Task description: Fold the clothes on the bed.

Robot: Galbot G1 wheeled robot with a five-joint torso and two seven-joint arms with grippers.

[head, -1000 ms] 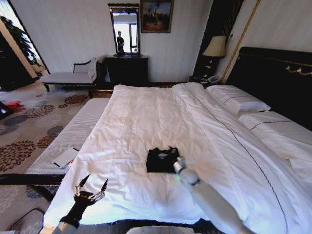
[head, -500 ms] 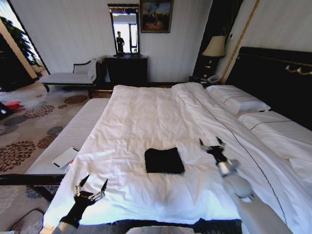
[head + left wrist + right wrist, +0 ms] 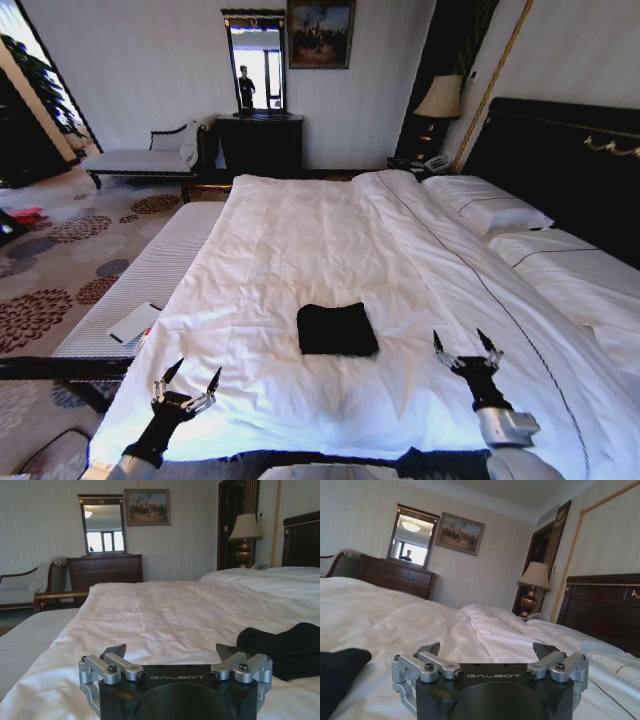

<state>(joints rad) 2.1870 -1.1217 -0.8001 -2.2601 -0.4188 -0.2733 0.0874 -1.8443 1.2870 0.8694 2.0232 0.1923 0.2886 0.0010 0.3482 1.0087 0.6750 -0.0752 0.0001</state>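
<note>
On the near half of the bed (image 3: 300,250), the clothes (image 3: 337,329) lie as a compact black rectangle, flat on the white duvet and well clear of both arms. A second ago the right gripper (image 3: 465,352) was down on the garment, which looked bunched and uneven; half a second ago it had lifted off to the right, leaving a neat square, and now it has drawn back to the near right of the duvet, hovering with its jaws spread wide and nothing between them. The left gripper (image 3: 186,381) has stayed parked at the near left edge of the mattress throughout, jaws likewise apart and empty. Judged from the tidy shape and both arms standing off, the fold looks finished, or close to it. Through the left wrist camera the dark bundle (image 3: 285,649) sits low on the sheet just beyond the open fingers (image 3: 117,655). Under it, the duvet is smooth with soft creases, and white pillows (image 3: 490,212) rest by the dark headboard (image 3: 560,150) at far right. Farther off stand a dark dresser (image 3: 260,142) with a mirror (image 3: 256,60) above, a framed painting (image 3: 321,32), a lamp (image 3: 441,97), and a pale bench (image 3: 145,158) at far left on patterned carpet (image 3: 60,250).
</note>
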